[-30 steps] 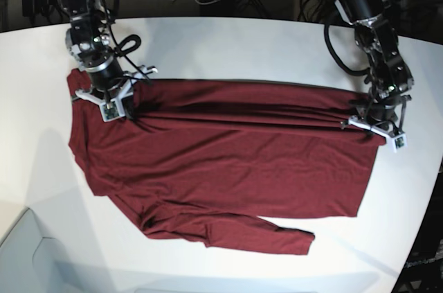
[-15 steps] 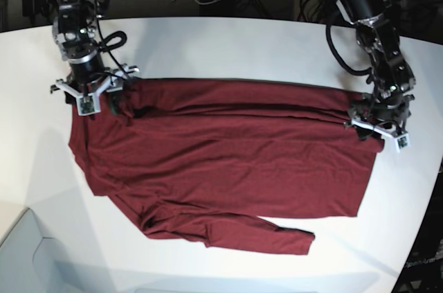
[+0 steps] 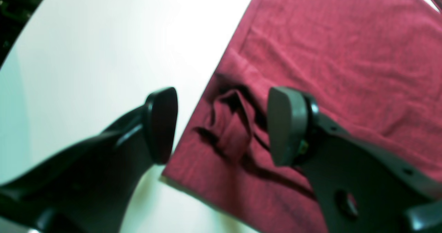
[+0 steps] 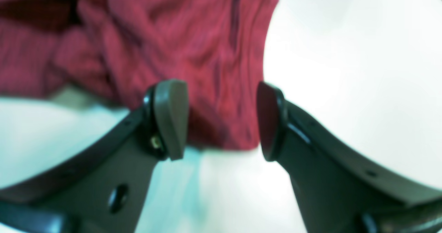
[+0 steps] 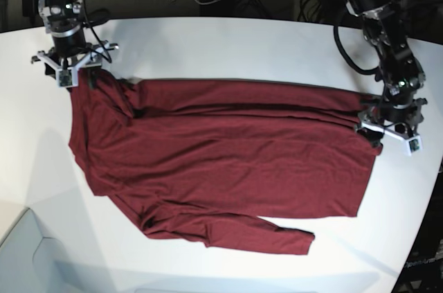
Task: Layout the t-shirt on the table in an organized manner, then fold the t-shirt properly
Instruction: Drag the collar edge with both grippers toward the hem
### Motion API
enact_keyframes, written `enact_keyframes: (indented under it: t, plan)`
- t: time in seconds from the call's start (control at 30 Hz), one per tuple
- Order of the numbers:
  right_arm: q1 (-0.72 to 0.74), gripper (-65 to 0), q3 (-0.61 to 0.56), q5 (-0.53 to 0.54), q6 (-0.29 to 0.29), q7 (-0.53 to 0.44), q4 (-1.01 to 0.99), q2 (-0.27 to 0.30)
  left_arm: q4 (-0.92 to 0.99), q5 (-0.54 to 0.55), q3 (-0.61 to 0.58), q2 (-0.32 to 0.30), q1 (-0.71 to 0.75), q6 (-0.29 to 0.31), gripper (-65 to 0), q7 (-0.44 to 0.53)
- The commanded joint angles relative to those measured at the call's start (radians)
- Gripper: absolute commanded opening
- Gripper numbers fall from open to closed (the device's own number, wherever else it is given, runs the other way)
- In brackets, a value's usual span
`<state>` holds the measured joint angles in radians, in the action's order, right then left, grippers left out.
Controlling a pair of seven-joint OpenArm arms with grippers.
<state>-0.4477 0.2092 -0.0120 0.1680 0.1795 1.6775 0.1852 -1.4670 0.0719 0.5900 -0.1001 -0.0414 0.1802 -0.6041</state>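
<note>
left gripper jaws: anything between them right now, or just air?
Nothing gripped. In the left wrist view the left gripper stands open above a rumpled edge of the t-shirt, so only slack cloth shows in the gap, with bare table beside it.

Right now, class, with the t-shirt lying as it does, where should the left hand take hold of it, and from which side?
Probably the bunched corner of the t-shirt under the open left hand. That fold stands up off the table, so one finger could come in from the bare side beyond the shirt's edge.
</note>
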Motion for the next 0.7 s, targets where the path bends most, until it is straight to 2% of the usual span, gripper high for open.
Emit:
enact_keyframes:
  t: [0.0, 0.3, 0.33, 0.4, 0.47, 0.6, 0.67]
  plan:
    - [-0.001, -32.7, 0.005, 0.007, -0.003, -0.03, 0.023, 0.007, -0.018, -0.001, 0.005, -0.011, -0.008, -0.005, -25.2, 0.016]
    - [0.028, -32.9, 0.003, 0.007, 0.002, -0.03, -0.024, 0.01, -0.018, -0.002, 0.003, -0.011, 0.008, -0.005, -25.2, 0.023]
    - [0.036, -33.0, 0.003, 0.007, 0.02, -0.03, -0.032, 0.01, -0.018, -0.002, 0.003, -0.011, 0.01, -0.005, -25.2, 0.023]
    - [0.049, -33.0, 0.005, 0.007, 0.104, -0.03, -0.046, 0.009, -0.018, -0.002, 0.005, -0.011, 0.01, -0.005, -25.2, 0.023]
    - [0.06, -33.0, 0.011, 0.007, 0.16, -0.027, -0.05, 0.006, -0.018, -0.002, 0.005, -0.011, 0.01, -0.005, -25.2, 0.023]
    - [0.066, -33.8, 0.008, 0.007, 0.178, -0.025, -0.05, 0.006, -0.019, -0.002, 0.005, -0.011, 0.01, -0.005, -25.2, 0.023]
    - [0.069, -37.0, 0.008, 0.007, 0.178, -0.025, -0.05, 0.006, -0.019, -0.002, 0.005, -0.011, 0.019, -0.005, -25.2, 0.023]
